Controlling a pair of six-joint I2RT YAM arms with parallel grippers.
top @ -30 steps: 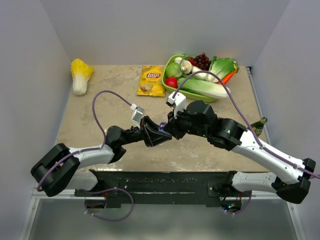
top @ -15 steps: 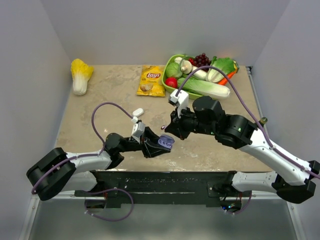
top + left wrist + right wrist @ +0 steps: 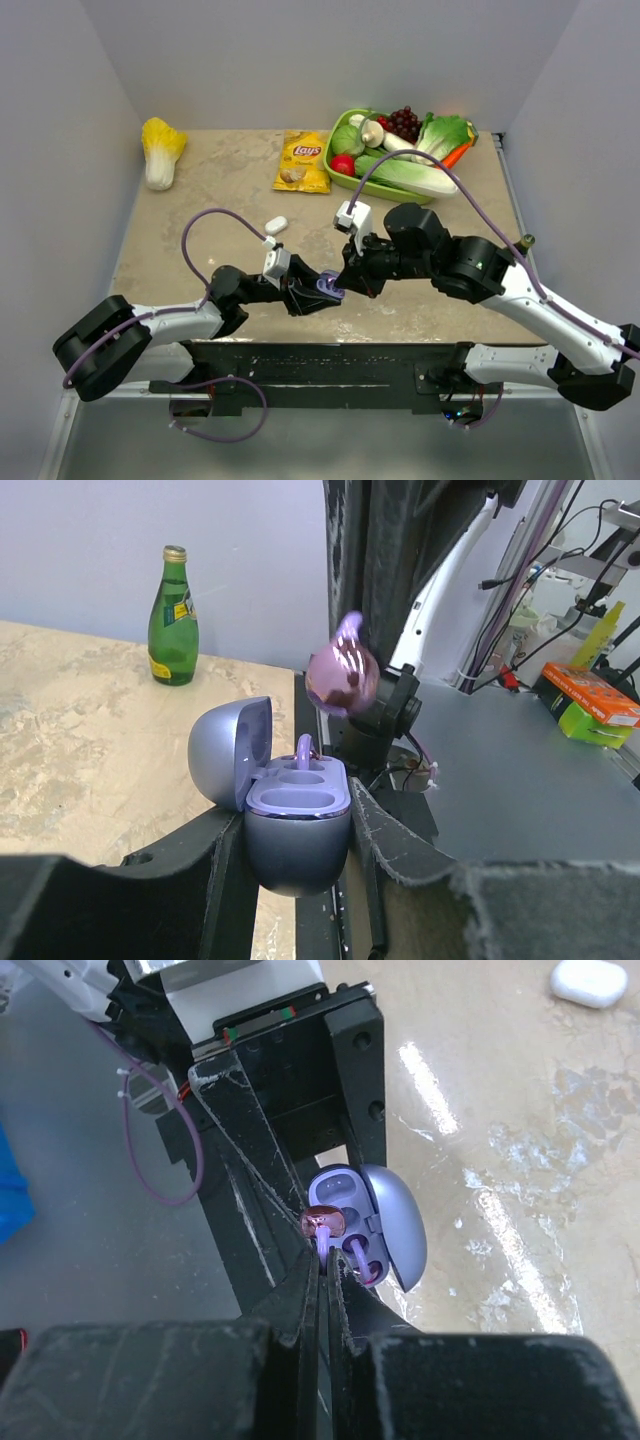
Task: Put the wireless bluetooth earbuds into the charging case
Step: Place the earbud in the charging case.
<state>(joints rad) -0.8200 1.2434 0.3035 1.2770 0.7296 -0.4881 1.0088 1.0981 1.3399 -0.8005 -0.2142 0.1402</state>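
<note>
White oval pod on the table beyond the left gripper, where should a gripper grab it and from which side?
Come straight down from above and close across the narrow middle of the white oval pod. It lies flat and alone on the table, rounded and longer than wide, so its long sides look the surest hold.

The left gripper [image 3: 312, 296] and right gripper [image 3: 345, 283] meet tip to tip at the centre of the table [image 3: 200, 200], towards its near edge. A purple charging case [image 3: 328, 288] sits at the left gripper's tips. A small white oblong object [image 3: 277, 224] lies on the table farther back, left of centre. Along the far side, left to right: cabbage [image 3: 160, 150], chip bag [image 3: 303, 160], green vegetable basket [image 3: 345, 178].
</note>
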